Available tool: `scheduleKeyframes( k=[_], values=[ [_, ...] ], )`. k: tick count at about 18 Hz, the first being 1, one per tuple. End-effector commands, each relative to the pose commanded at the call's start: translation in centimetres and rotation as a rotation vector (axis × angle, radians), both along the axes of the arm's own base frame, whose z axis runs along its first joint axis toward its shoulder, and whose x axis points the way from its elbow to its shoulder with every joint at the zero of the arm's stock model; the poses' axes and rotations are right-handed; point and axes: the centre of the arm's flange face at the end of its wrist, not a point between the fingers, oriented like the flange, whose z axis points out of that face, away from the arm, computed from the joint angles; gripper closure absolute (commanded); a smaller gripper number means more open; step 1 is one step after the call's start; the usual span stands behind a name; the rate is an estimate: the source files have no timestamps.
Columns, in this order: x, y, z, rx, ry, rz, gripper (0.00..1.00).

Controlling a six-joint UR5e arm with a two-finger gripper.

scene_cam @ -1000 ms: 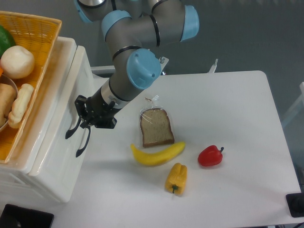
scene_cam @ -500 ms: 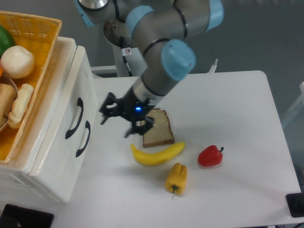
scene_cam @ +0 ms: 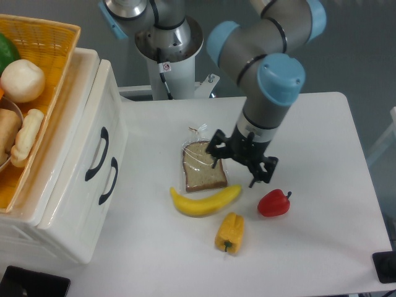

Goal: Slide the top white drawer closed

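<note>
The gripper (scene_cam: 240, 166) has swung away from the cabinet front, where it was a second ago, and now hangs with its fingers spread and empty over the table (scene_cam: 309, 136), just right of the bread.

At the far left a yellow basket (scene_cam: 52, 68) of food sits on top of one white cabinet (scene_cam: 74, 204). The cabinet has two drawers, each with one black handle: the top white drawer (scene_cam: 93, 124) looks pushed in, its front about level with the lower drawer (scene_cam: 83, 204).

On the white table lie one bagged slice of bread (scene_cam: 203, 165), one banana (scene_cam: 204, 202), one yellow pepper (scene_cam: 229, 232) and one red pepper (scene_cam: 273, 203). Behind it stands a grey wall. The arm base (scene_cam: 168, 55) rises at the table's back edge.
</note>
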Motion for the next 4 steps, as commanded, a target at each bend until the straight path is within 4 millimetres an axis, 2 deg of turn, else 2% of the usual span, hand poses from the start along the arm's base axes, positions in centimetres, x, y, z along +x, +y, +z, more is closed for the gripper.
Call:
scheduleKeyframes(
  k=[4],
  values=[
    [-1.16, -0.46, -0.45, -0.014, 0.016, -0.046, 0.00]
  ],
)
